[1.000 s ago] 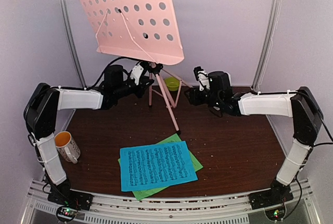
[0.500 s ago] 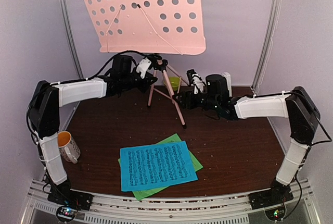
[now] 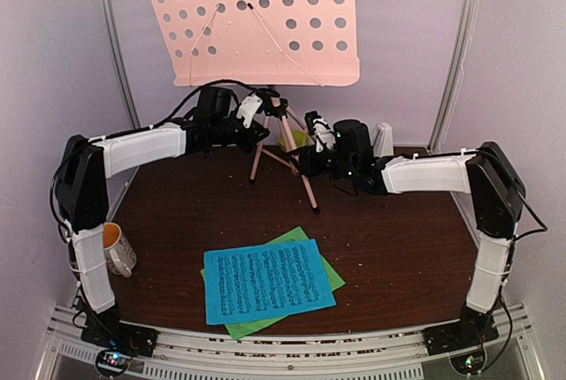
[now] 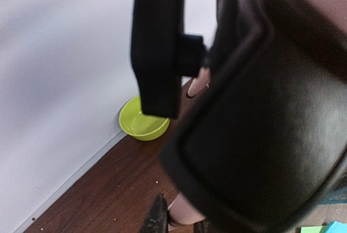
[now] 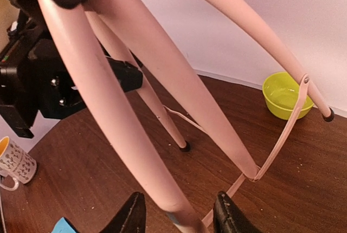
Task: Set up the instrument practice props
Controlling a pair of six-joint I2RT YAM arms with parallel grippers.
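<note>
The pink perforated music stand [image 3: 265, 22] stands upright at the back of the table on its tripod legs [image 3: 296, 172]. My left gripper [image 3: 262, 125] is shut on a pink tube of the stand just under the black hub [image 4: 181, 223]. My right gripper [image 3: 303, 161] is open and straddles the front leg [image 5: 179, 214], with a gap on each side. The blue sheet [image 3: 270, 281] lies on the green sheet [image 3: 329, 267] near the front edge. The white metronome [image 3: 382, 140] stands at the back right.
A white orange-lined mug [image 3: 115, 249] stands at the left edge and shows in the right wrist view [image 5: 13, 165]. A lime-green bowl [image 4: 143, 120] sits by the back wall behind the tripod [image 5: 284, 95]. White walls and metal posts close in the table.
The stand has swung from tilted to upright, its desk now facing front and shifted right. My right gripper has moved left to the front leg. My left gripper moved right with the stand.
</note>
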